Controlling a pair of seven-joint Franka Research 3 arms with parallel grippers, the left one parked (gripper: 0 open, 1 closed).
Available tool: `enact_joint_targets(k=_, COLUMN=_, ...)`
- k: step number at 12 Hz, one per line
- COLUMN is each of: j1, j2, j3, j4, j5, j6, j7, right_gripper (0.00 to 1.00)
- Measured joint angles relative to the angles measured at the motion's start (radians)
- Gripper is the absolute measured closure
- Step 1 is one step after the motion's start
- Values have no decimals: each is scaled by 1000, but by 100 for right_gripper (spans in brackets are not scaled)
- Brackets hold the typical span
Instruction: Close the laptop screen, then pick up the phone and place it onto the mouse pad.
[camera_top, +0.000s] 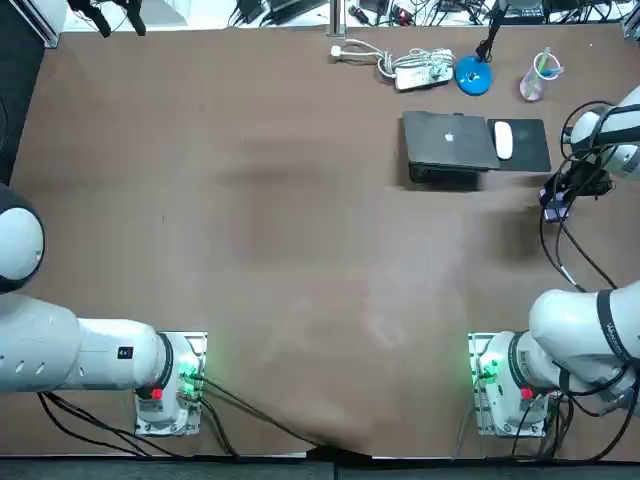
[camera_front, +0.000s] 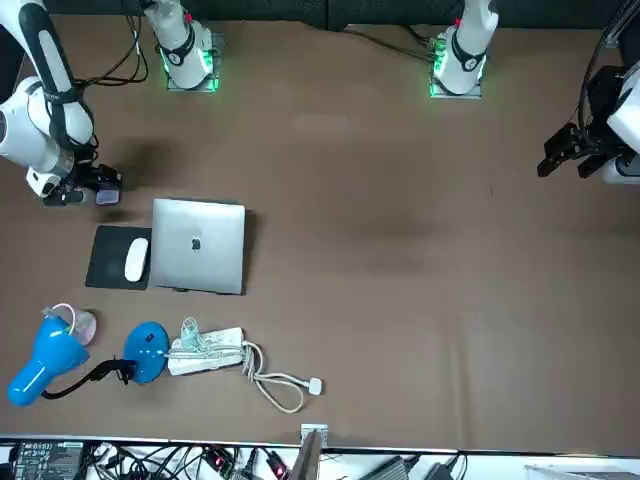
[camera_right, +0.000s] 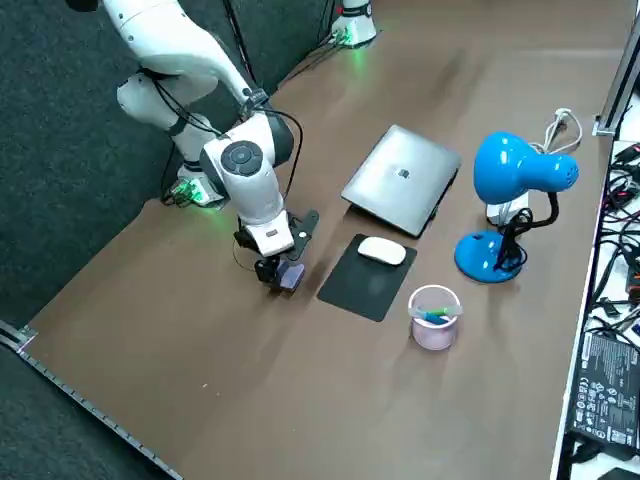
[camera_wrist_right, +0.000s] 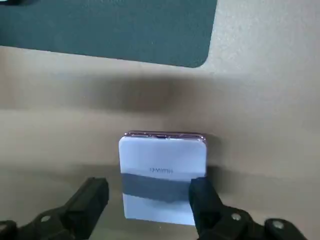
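Laptop (camera_top: 450, 140): lid is down flat with the silver shell up, and it butts against one short end of the mouse pad (camera_top: 530, 150). I judge step one done.

Mouse (camera_top: 503, 139): sits on the mouse pad at the laptop end. The rest of the pad is bare.

Phone (camera_wrist_right: 162, 175): not on the mouse pad. It is on the table just beside the pad's corner farthest from the laptop, on the robot's side. Pale back faces up with a dark band across it. It looks to be resting on the table, not raised.

Right gripper (camera_wrist_right: 147, 186): low over the phone, beside that same pad corner. The fingers (camera_wrist_right: 92, 197) are apart and straddle the phone. One finger is at the phone's side edge, and the other stands off with a clear gap. No clamp yet.

Progress: first half complete, and the second half is at the grasp stage.

Left to do: close on the phone, lift it, carry it the short way over the pad edge, and set it on the bare part clear of the mouse.
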Motion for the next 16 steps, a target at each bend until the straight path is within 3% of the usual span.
enact_joint_targets(k=16, j1=16, j2=41, j3=-13, j4=4, j5=-76, j6=68, j7=87, right_gripper=2)
